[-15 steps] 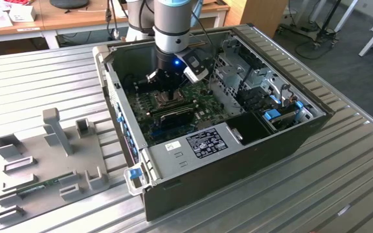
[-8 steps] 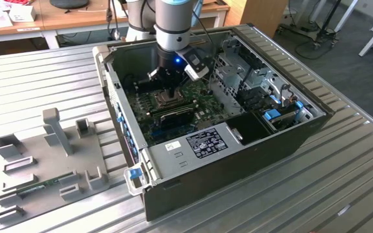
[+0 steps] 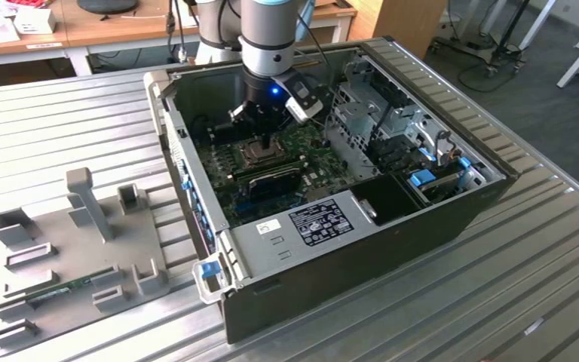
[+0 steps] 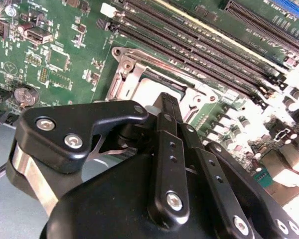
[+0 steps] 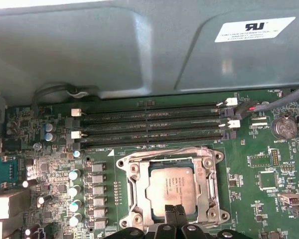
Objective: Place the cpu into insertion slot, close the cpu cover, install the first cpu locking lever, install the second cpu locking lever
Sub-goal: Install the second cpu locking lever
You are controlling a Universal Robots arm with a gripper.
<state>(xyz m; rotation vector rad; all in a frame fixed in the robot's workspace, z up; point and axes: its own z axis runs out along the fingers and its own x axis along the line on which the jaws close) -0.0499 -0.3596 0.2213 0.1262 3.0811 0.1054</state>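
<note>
1. Looking down the first wrist view, I see the cpu (image 5: 169,185) already seated in the slot (image 5: 170,191), grey top up, with the cover (image 5: 208,180) lying flat around it as a silvery frame.
2. My pincer (image 5: 175,215) sits right at the near edge of the cover, its dark fingertips (image 5: 171,214) pressed together with no gap I can make out and nothing between them, so I read it as clenched and empty.
3. The relation that matters: the socket lies straight ahead of the tips, with the memory slots (image 5: 149,124) running crosswise just beyond it. A thin lever wire (image 5: 164,152) runs along the cover's far edge, parallel to those slots.
4. In the second wrist view the pincer (image 4: 170,104) is low over the cover (image 4: 127,74), touching it or nearly so; I cannot tell which.
5. In the exterior view the arm (image 3: 269,45) reaches straight down into the open case (image 3: 470,188), pincer (image 3: 257,124) just above the socket area on the board (image 3: 300,173).
6. Surface and room, as I judge them: the board is crowded with capacitors (image 5: 74,199) to one side of the socket, and the case wall (image 5: 89,50) rises close behind the memory slots, so clearance is tight. The case rests on a ribbed metal tabletop (image 3: 68,113).
</note>
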